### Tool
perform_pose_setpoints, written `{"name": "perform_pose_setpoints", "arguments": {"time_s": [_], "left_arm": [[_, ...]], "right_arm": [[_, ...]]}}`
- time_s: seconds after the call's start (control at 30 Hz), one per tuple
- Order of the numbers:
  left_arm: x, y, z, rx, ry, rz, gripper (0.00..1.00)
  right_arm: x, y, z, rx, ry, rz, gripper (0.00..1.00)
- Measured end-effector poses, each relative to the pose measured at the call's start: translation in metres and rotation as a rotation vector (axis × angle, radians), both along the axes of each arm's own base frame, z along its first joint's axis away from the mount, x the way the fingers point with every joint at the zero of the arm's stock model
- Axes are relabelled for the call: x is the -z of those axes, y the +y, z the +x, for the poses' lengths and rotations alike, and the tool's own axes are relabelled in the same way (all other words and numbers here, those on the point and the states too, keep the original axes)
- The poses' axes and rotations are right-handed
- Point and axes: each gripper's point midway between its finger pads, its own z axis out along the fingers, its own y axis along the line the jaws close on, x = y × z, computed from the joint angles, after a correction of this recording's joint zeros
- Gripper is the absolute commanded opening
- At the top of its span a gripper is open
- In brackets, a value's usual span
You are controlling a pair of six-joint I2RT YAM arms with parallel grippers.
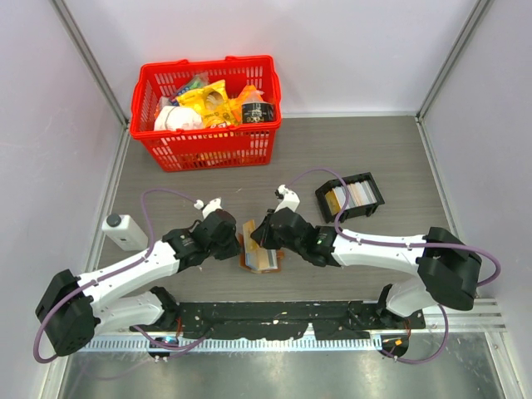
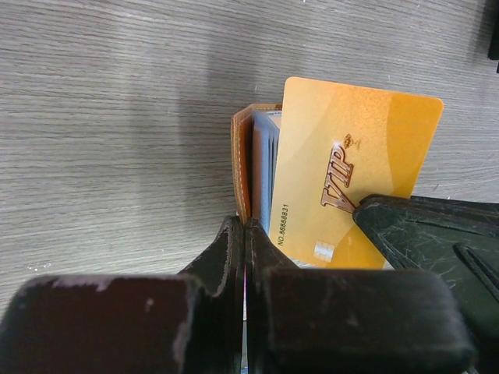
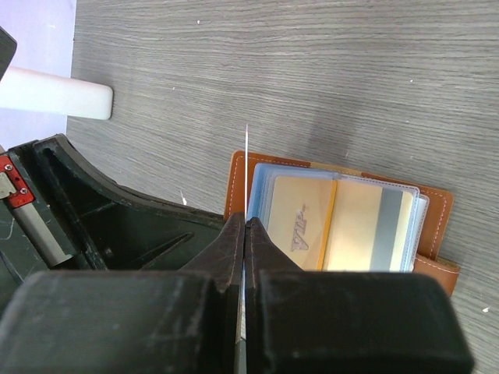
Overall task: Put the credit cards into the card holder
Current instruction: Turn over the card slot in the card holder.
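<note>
Gold VIP card (image 2: 355, 175) pinched in the right gripper (image 1: 259, 235) wants squaring with the pocket while the left gripper (image 1: 235, 247) (clamped on the card holder (image 3: 335, 222)) steadies it.

Both arms stretched low from their bases and angled inward toward the card holder (image 1: 259, 256), left tool (image 1: 236, 241) and right tool (image 1: 259, 236) nearly meeting directly over it, each with jaws pressed fully together, wrists bent down toward the counter (image 1: 374, 150).
</note>
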Motion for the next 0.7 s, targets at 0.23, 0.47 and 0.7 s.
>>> {"name": "perform_pose_setpoints", "arguments": {"time_s": [0.23,0.47,0.7], "left_arm": [[0.000,0.000,0.000,0.000,-0.001,0.000,0.00],[-0.002,0.000,0.000,0.000,-0.005,-0.004,0.00],[-0.003,0.001,0.000,-0.003,-0.011,-0.007,0.00]], "right_arm": [[0.000,0.000,-0.001,0.000,0.005,0.003,0.01],[0.008,-0.001,-0.003,-0.001,0.017,-0.023,0.01],[0.030,-0.015,-0.015,-0.003,0.036,-0.141,0.01]]}}
